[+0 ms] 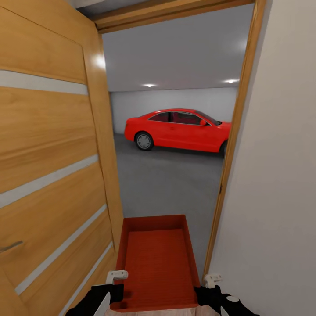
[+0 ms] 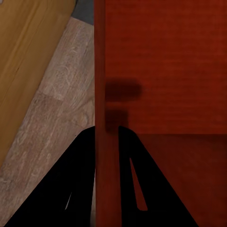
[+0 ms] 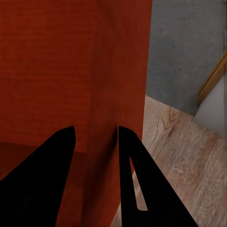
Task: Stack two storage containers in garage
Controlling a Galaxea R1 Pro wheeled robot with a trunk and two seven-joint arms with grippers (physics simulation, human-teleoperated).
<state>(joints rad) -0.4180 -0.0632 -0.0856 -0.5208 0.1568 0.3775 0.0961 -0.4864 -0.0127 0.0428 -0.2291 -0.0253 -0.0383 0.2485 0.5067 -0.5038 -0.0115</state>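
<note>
Gripping opposite side walls of a red-orange storage container (image 1: 160, 259), left gripper (image 2: 108, 142) and right gripper (image 3: 94, 137) clamped, open wooden door (image 1: 48, 153) left, red car (image 1: 177, 130) far inside the garage.

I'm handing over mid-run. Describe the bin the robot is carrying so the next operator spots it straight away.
Find the open doorway into the garage, with the red car beyond it. Just below, held out over the threshold between the left gripper and right gripper, is the storage container. It is a red-orange, open-top rectangular bin with thin plain walls, empty inside, set beside the pale wooden door.
</note>
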